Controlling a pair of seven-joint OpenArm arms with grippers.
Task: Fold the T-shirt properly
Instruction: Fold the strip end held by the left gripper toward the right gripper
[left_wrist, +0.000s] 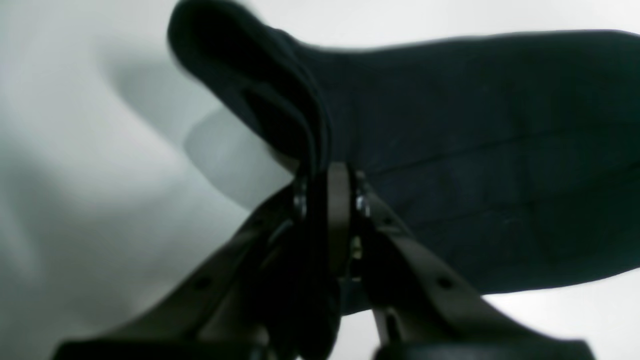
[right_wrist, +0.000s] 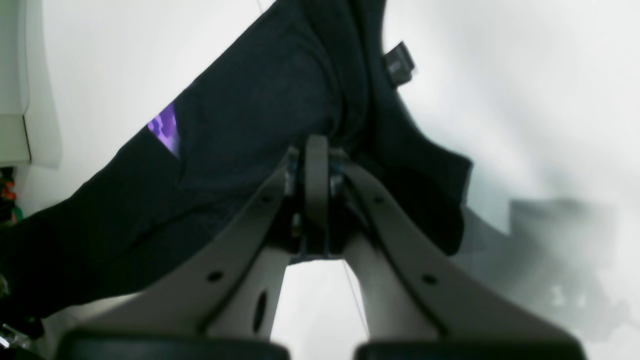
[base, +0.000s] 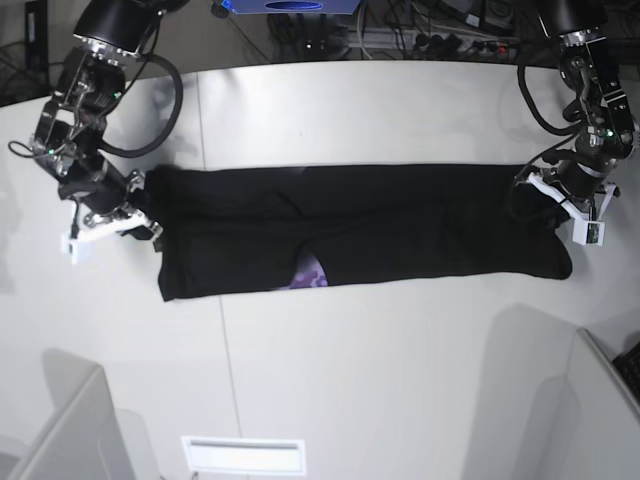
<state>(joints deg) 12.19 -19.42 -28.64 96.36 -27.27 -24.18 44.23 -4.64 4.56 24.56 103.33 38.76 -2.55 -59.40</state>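
Black shirt (base: 370, 230) stretched between both grippers: left (left_wrist: 327, 187) and right (right_wrist: 316, 165) each clamped on an end. Print mostly hidden, purple sliver (base: 308, 277) shows.

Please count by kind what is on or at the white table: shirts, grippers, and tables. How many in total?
T-shirt: 1
Grippers, left gripper and right gripper, each shut on the T-shirt: 2
White table: 1
Total: 4

The black T-shirt (base: 360, 230) is lying stretched in a long horizontal band across the bench, folded lengthwise. A sliver of purple print (small, at its lower edge) is peeking out near the middle.
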